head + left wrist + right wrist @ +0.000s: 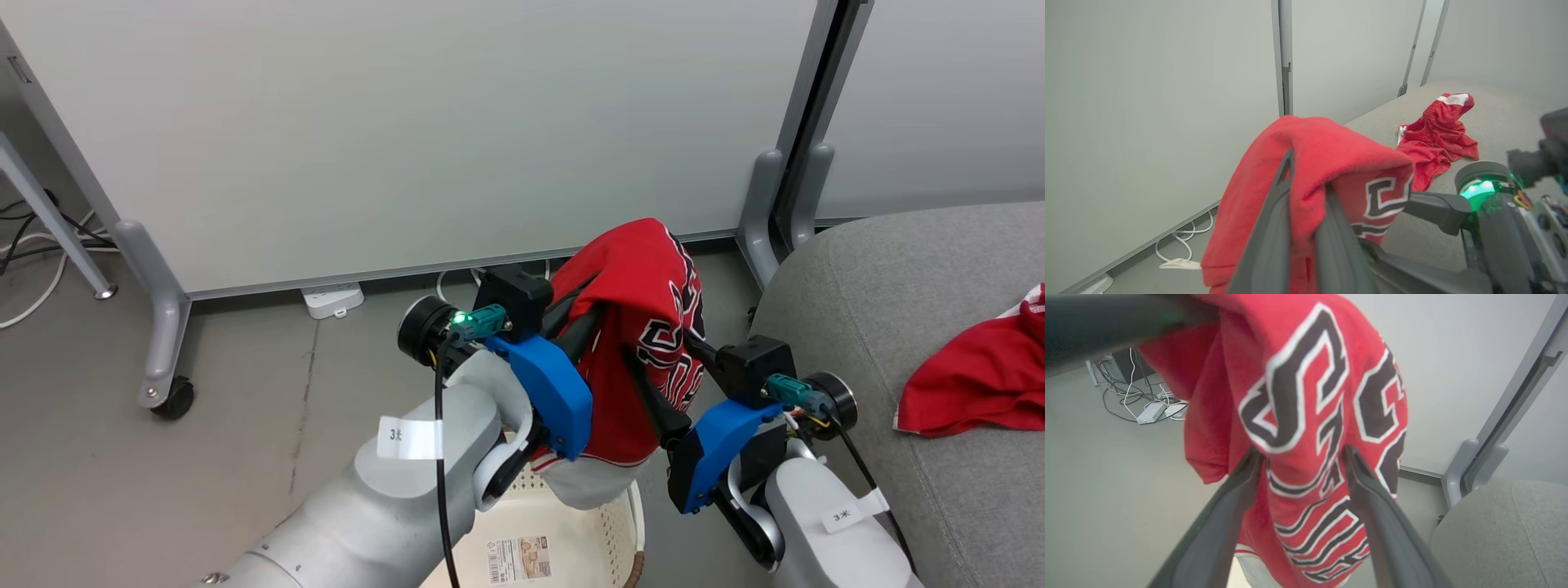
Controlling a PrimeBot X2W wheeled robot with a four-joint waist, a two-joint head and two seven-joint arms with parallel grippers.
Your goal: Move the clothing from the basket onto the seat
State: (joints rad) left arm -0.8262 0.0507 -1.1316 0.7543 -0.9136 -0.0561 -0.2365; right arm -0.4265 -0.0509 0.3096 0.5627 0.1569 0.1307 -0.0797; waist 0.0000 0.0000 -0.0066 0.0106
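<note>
The red jersey with black white-edged lettering hangs in the air above the cream basket. My left gripper is shut on its top fold; in the left wrist view the cloth is pinched between the two fingers. My right gripper is at the jersey's right side, jaws spread wide; the lettered cloth hangs between its open fingers. The second red piece with white trim lies crumpled on the grey seat to the right.
A white partition wall stands just behind, with grey feet on casters and another foot by the seat's corner. A white power strip and cables lie on the grey floor.
</note>
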